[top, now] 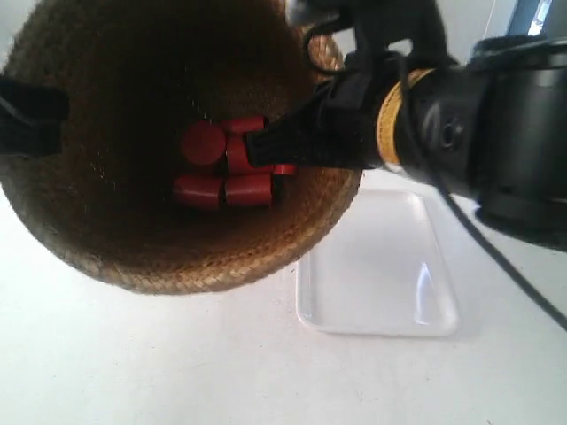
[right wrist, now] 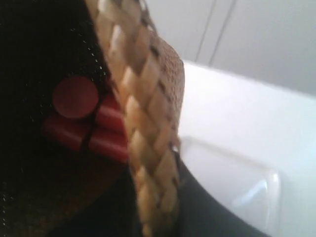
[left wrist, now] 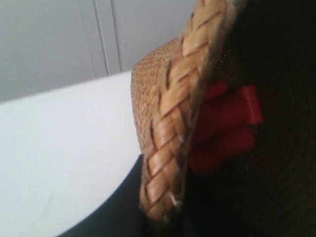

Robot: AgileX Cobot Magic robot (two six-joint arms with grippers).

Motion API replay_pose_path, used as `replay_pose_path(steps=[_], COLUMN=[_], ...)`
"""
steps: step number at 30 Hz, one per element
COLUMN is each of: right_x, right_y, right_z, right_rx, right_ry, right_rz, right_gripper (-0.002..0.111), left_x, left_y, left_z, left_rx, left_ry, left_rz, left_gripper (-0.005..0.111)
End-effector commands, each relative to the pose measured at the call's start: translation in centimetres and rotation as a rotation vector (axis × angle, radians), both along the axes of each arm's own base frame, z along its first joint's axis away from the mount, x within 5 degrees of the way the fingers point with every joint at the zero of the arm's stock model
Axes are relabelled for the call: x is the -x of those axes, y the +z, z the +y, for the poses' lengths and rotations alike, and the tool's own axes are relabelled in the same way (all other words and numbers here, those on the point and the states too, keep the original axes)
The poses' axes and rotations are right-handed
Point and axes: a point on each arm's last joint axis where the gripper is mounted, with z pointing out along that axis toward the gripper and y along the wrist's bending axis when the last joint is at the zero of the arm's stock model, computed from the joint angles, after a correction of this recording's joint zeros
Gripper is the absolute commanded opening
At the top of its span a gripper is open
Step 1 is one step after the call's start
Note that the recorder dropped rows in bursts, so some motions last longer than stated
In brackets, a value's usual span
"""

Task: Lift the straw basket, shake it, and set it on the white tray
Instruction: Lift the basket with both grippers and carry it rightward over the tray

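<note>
White tabletop [top: 133, 372] is seen beneath everything, and a pale panelled wall [left wrist: 49, 39] is shown behind it in the wrist views. The upper left of the exterior view is filled by the basket [top: 159, 239], which is looked into from above, its inside dark. It is gripped at two opposite points of its braided rim. On the tray side the right arm [top: 478, 124] is extended over the rim, and the rim is pinched by the right gripper [top: 283, 146]: in the right wrist view the braid is seen running between a dark finger [right wrist: 197, 217] outside and a dark shape inside. At the opposite side the left gripper [top: 31, 115] is set on the rim; one dark finger [left wrist: 118, 207] is seen against the outer weave, and the rim is taken to be pinched there too (the inner finger is lost in shadow). The tray [top: 381, 274] is laid on the table just beside the basket, one corner being covered by the rim in the exterior view. Whether the basket's base touches the table cannot be told. Red cylinders [top: 226, 168] are clustered on the basket's bottom, one turned round end up.
</note>
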Motion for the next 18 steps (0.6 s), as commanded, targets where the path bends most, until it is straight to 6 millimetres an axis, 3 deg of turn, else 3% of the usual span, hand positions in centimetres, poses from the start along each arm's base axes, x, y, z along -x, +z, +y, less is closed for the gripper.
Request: replay_pose_path(steps=[1,3,4,5,6,8,9,10,11,13,15,16,18], right_x=[4.2,2.5,0.5,0.6,2.7,5.2,4.5,3.0,2.0,3.4,6.1,5.8,3.9], right_y=[4.0,2.0,-0.4,-0.5,1.2,3.2,2.5,1.0,-0.2,1.0,3.2,2.5,-0.3], right_z=[-0.2,0.2,-0.2,-0.3,-0.2,-0.4,-0.4,-0.8,-1.3,-1.8,-2.4,-2.4,-2.8], right_rx=[-0.08,-0.022,0.015,0.023,-0.028,-0.076,0.013,0.036,0.059,-0.03,-0.12,-0.041,0.019], right_ry=[0.15,0.13,-0.016,-0.032,0.049,0.222,0.219,0.108,0.014,0.019,0.195,0.212,0.078], right_rz=[-0.044,-0.159,-0.103,-0.067,-0.018,-0.151,-0.244,-0.25,-0.209,-0.11,-0.206,-0.27,-0.215], right_gripper=[0.0,0.0,0.0,0.0,0.0,0.0,0.0,0.0,0.0,0.0,0.0,0.0,0.0], left_x=[4.2,2.5,1.2,1.5,3.4,5.2,4.7,3.4,2.5,3.7,5.3,4.9,2.7], left_y=[2.7,1.5,-0.2,-0.3,0.5,1.9,1.7,0.5,-0.4,0.7,2.5,2.5,0.9], left_z=[-0.3,0.3,-0.2,-0.5,-1.0,-0.3,0.1,0.1,-0.3,-1.2,-1.0,-0.8,-1.1], left_rx=[-0.007,0.008,-0.012,-0.022,-0.049,-0.02,-0.005,-0.008,0.003,0.002,0.008,0.022,0.019], left_ry=[-0.111,0.008,-0.004,-0.05,-0.154,-0.13,-0.068,-0.02,-0.025,-0.141,-0.163,-0.127,-0.077], left_rz=[-0.072,-0.19,-0.101,-0.032,0.043,-0.087,-0.172,-0.185,-0.11,0.005,-0.089,-0.141,-0.117], left_gripper=[0.0,0.0,0.0,0.0,0.0,0.0,0.0,0.0,0.0,0.0,0.0,0.0,0.0])
